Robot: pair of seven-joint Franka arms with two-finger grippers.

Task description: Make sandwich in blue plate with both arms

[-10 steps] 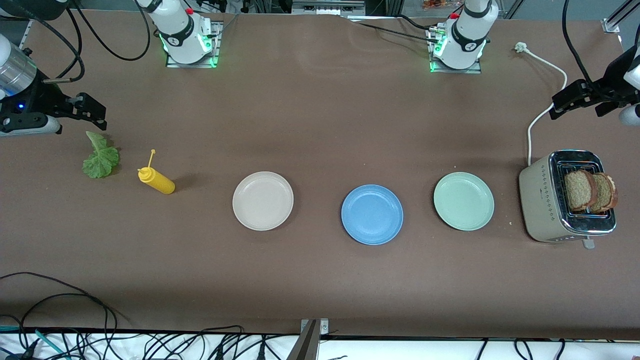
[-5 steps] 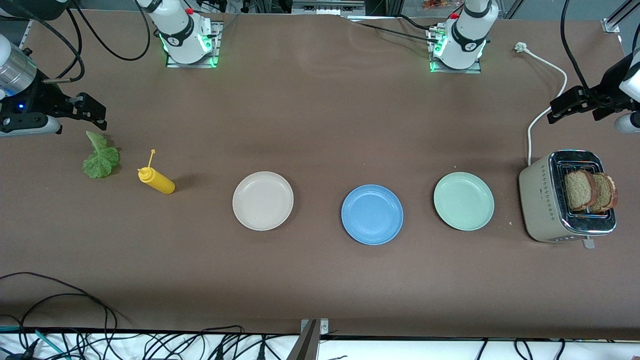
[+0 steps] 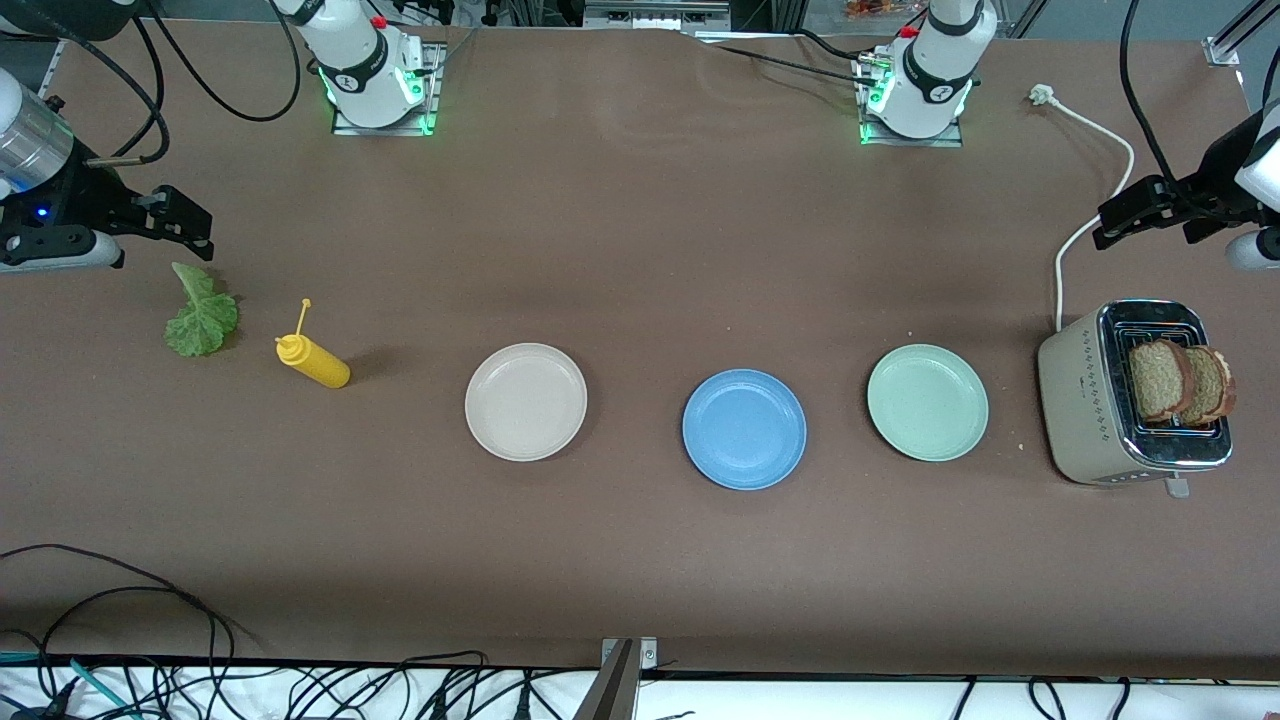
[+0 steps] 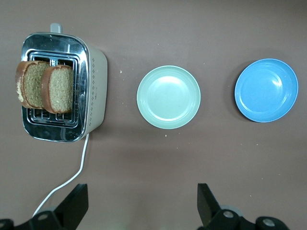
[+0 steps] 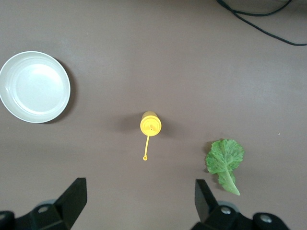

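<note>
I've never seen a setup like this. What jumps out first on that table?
Three plates in a row mid-table: a cream plate, the blue plate and a mint-green plate, all bare. At the left arm's end, a toaster holds two brown bread slices standing up out of its slots. At the right arm's end lie a lettuce leaf and a yellow squeeze bottle, with each open gripper hovering above its own end.
</note>
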